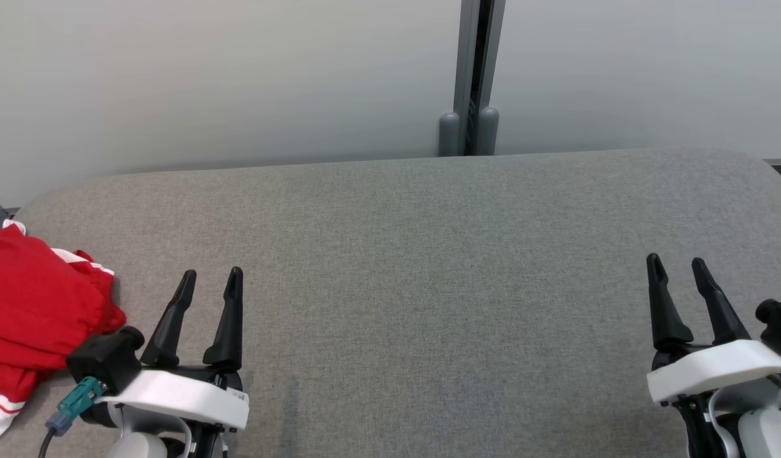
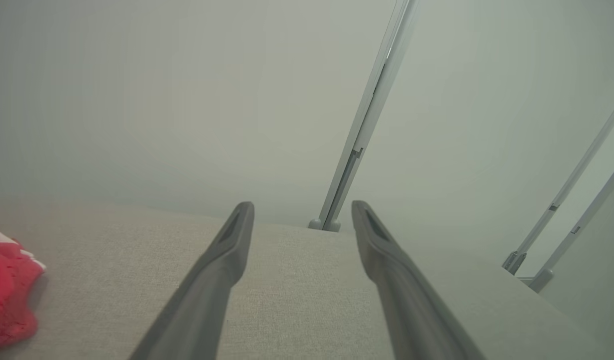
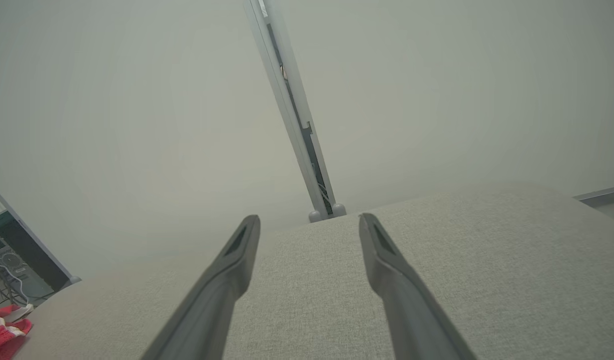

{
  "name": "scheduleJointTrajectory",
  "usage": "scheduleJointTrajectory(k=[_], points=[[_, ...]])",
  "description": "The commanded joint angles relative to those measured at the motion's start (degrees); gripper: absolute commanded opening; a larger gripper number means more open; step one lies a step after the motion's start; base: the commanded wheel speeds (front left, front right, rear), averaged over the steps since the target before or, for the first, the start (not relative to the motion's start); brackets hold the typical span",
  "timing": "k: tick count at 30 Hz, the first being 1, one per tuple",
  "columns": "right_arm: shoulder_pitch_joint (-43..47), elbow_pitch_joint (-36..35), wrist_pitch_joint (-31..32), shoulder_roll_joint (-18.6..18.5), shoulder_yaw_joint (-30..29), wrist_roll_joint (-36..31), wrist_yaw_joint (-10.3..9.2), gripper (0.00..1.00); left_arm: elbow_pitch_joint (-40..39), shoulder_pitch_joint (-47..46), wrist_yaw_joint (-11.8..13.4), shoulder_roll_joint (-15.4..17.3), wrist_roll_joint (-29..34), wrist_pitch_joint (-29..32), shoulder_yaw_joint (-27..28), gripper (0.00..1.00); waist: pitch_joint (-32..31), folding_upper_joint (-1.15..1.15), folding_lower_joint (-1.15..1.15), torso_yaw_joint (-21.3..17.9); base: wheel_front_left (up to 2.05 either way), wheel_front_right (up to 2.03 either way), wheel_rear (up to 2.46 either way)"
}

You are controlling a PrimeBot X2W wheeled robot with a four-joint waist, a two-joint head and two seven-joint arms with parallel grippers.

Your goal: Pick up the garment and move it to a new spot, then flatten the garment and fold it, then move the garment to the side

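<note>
The bench (image 1: 428, 254) is covered in grey woven fabric and has rounded far corners. Most of its top lies bare and flat. Behind its far edge stands a pale, plain wall panel (image 1: 237, 76), split by an upright grey metal post (image 1: 470, 70) with two rounded feet at its base. In the right wrist view, dark equipment with cables (image 3: 9, 262) stands beyond the bench's left end.

The red garment (image 1: 34, 305), with white trim, lies crumpled at the bench's left edge, towards the near-left corner. The left gripper (image 1: 212, 275) hovers just beside it on the inner side, released, its two dark fingers spread and clear of the cloth. The right gripper (image 1: 676, 262) hangs near the right edge, well apart from the garment, likewise released and holding nothing.
</note>
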Motion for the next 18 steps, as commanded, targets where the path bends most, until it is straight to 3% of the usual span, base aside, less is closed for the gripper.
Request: scheduleJointTrajectory(k=[1, 18], points=[[-1.1, 0.15, -0.93, -0.23, 0.17, -2.05, 0.1, 1.0, 0.03, -1.23, 0.56, 0.65, 1.65, 0.13, 0.19, 1.0, 0.03, 0.0, 0.0, 0.02, 0.0, 0.0, 0.0], [-1.33, 4.65, -4.24, 0.86, 1.75, -10.01, 0.11, 1.0, 2.84, -0.71, 3.17, 0.92, 8.35, -0.63, 0.19, 1.0, 0.01, 0.0, 0.0, 0.3, 0.0, 0.0, 0.0]])
